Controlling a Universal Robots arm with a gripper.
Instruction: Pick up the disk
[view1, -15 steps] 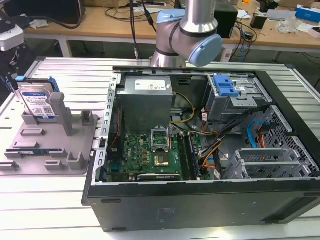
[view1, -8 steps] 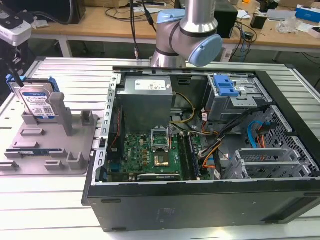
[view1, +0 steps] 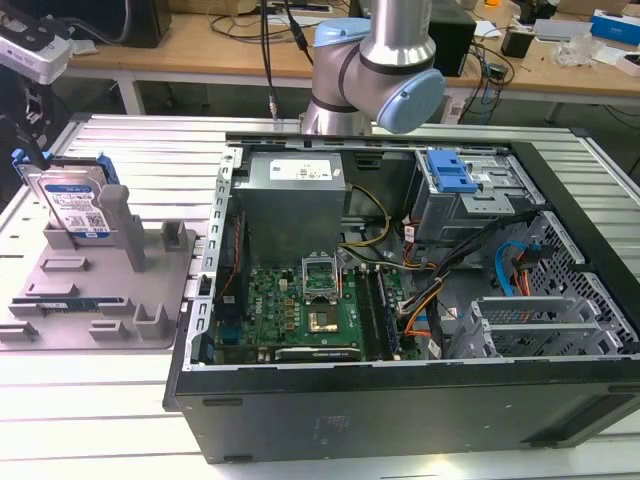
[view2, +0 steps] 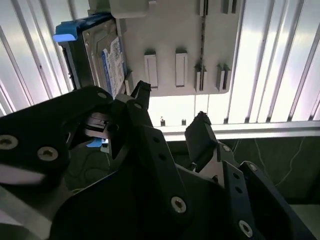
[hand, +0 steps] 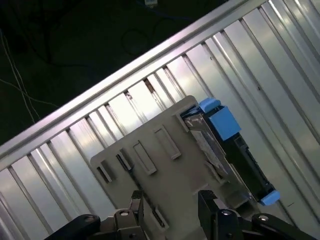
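At the exterior view's left, you have the disk (view1: 72, 205) standing on edge in the grey fixture (view1: 110, 300). Its white-and-blue label faces the camera and its blue frame shows along the top edge. One of the fixture's tall upright posts (view1: 120, 225) stands just beside it. The fixture lies flat on the ribbed aluminium worktop (view1: 90, 400), right next to the open computer case (view1: 400, 400), which sits at the middle and the exterior view's right. Inside the case you can see the green motherboard (view1: 300, 310), the grey power supply (view1: 295, 200) and a blue drive-bay bracket (view1: 450, 172). The robot arm (view1: 375, 60) rises at the far side of the case.

Your tool (view2: 171, 104) is released. In the second wrist view its two black fingers (view2: 150, 140) stand apart with nothing between them, and the disk (view2: 102, 55) lies off to one side of that gap, untouched, on the fixture (view2: 175, 45). In the first wrist view the tool (hand: 170, 200) hangs over the fixture (hand: 150, 160), with the disk (hand: 207, 147) seated at the fixture's edge, clear of both fingertips (hand: 206, 200). You have not yet gripped the disk.
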